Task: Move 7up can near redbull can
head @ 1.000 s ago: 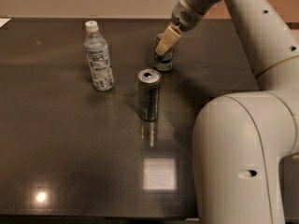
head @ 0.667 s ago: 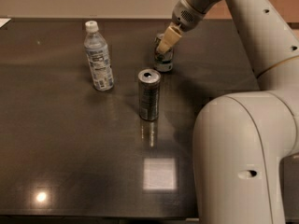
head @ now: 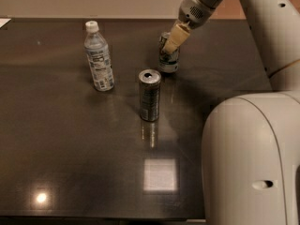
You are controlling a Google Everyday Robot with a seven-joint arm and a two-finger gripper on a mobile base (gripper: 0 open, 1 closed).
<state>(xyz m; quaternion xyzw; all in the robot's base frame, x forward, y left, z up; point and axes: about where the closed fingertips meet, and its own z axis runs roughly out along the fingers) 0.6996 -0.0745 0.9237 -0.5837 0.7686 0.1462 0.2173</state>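
The 7up can (head: 168,60), short, white and green, stands on the dark table (head: 70,139) at the back, right of centre. My gripper (head: 172,40) comes down from the upper right and is shut on the can's upper part. One beige finger (head: 176,35) lies across the can's near side; the other is hidden behind it. The redbull can (head: 150,95), tall, slim and silver-grey, stands upright near the table's middle, a short way in front of and left of the 7up can.
A clear plastic bottle with a white cap (head: 98,57) stands left of the redbull can. My large white arm body (head: 253,158) fills the lower right and hides the table's right side. A wall runs behind the table's far edge.
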